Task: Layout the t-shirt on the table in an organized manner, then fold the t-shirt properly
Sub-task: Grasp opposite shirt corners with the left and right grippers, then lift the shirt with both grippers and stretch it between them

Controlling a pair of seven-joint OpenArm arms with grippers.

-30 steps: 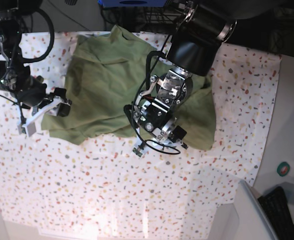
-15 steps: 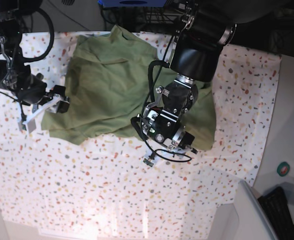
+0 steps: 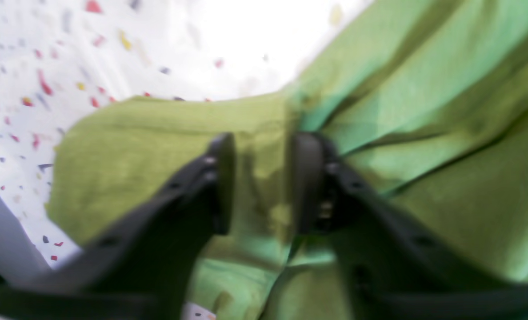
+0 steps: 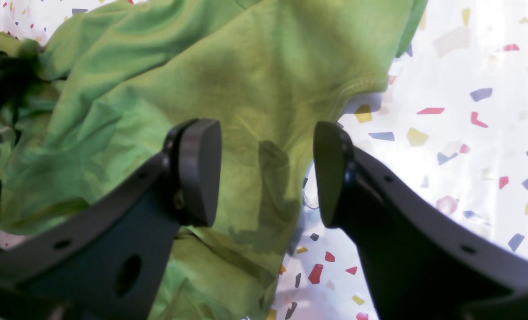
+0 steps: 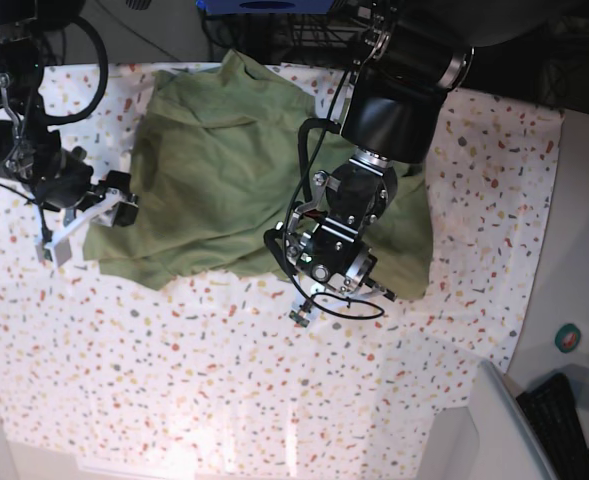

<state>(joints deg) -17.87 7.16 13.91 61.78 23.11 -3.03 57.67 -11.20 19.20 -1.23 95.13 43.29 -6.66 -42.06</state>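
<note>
On your base view you can see a plain grey surface beside the speckled cloth, a small round teal object on it, and a dark keyboard nearby.

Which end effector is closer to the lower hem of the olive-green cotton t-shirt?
Left. The left end effector sits on the olive-green cotton t-shirt at its lower hem; the right end effector straddles its side edge, away from that hem.

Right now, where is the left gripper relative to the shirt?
In the base view the left gripper sits right of centre, at the near hem of the t-shirt, by the speckled table.
</note>
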